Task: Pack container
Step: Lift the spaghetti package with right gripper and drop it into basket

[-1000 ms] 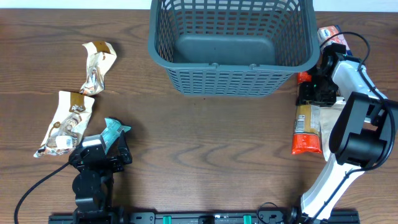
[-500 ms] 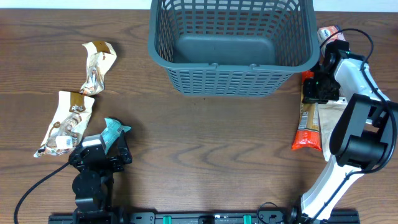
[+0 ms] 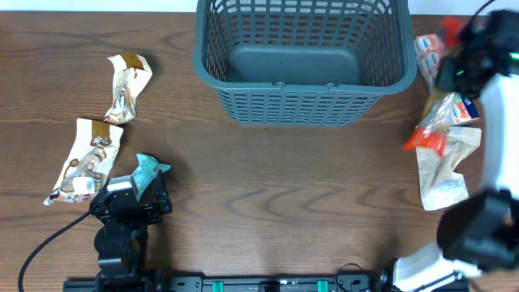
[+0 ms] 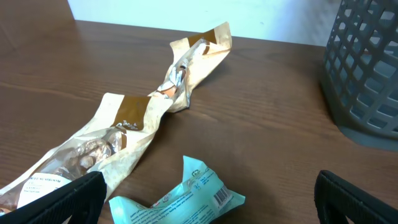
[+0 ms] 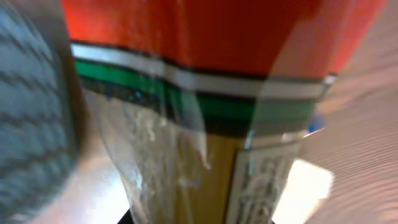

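Observation:
The container [image 3: 300, 105], a dark grey slotted basket, stands at the back centre with nothing in it. It also shows in the left wrist view [image 4: 367, 74]. My right gripper [image 3: 459, 75], blurred, is to the right of the basket. It is shut on an orange-red snack pack [image 3: 431, 123] that hangs tilted above the table. That pack fills the right wrist view [image 5: 205, 93] and hides the fingers. My left gripper [image 3: 134, 199] is open at the front left, above a teal snack pack [image 3: 149, 171] lying on the table. The teal pack shows between the fingers in the left wrist view [image 4: 180, 196].
Two crumpled beige-and-brown packs lie at the left [image 3: 126, 85] [image 3: 85, 158]. A beige pack [image 3: 442, 174] lies on the table under the lifted one. A red-and-white pack [image 3: 427, 49] lies by the basket's right rim.
My right gripper has lifted the orange-red pack off the table and moved up and back to the right. The left arm and the teal pack have not moved.

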### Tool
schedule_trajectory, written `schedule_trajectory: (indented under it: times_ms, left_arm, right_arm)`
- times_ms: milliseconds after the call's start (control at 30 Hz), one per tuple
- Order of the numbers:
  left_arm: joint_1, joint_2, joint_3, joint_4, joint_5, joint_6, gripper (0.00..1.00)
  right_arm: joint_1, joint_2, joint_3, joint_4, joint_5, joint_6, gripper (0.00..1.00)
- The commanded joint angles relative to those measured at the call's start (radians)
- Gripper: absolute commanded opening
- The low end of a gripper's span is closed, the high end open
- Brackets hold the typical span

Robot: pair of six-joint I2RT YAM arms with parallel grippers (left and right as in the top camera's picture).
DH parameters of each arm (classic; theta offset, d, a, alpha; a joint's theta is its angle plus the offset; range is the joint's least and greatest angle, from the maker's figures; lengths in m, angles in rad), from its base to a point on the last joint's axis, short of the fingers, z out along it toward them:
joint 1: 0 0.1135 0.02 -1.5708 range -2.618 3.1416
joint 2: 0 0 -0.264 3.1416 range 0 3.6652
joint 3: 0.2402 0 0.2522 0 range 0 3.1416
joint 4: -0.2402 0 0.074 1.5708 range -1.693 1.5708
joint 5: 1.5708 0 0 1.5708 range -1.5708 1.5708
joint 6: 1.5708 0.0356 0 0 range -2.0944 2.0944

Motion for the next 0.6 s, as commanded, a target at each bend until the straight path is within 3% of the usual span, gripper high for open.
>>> schedule_trajectory:
  times_ms: [0,100,367,567]
  left_arm:
    - [0.005,0.0,-0.016,0.005,-0.014,-0.005,0.99]
    - [0.005,0.0,-0.016,0.005,-0.014,-0.005,0.99]
    - [0.005,0.0,-0.016,0.005,-0.014,-0.005,0.99]
    - [0.005,0.0,-0.016,0.005,-0.014,-0.005,0.99]
  right_arm:
    - [-0.007,-0.141,0.06,0.022,0.029,-0.002,0.01]
    - [-0.005,-0.211,0.068,0.041,0.011,-0.037,0.01]
    - [0.076,-0.336,0.07,0.059,-0.435,-0.538,0.01]
    - [0.187,-0.389,0.074,0.188,-0.532,-0.678,0.01]
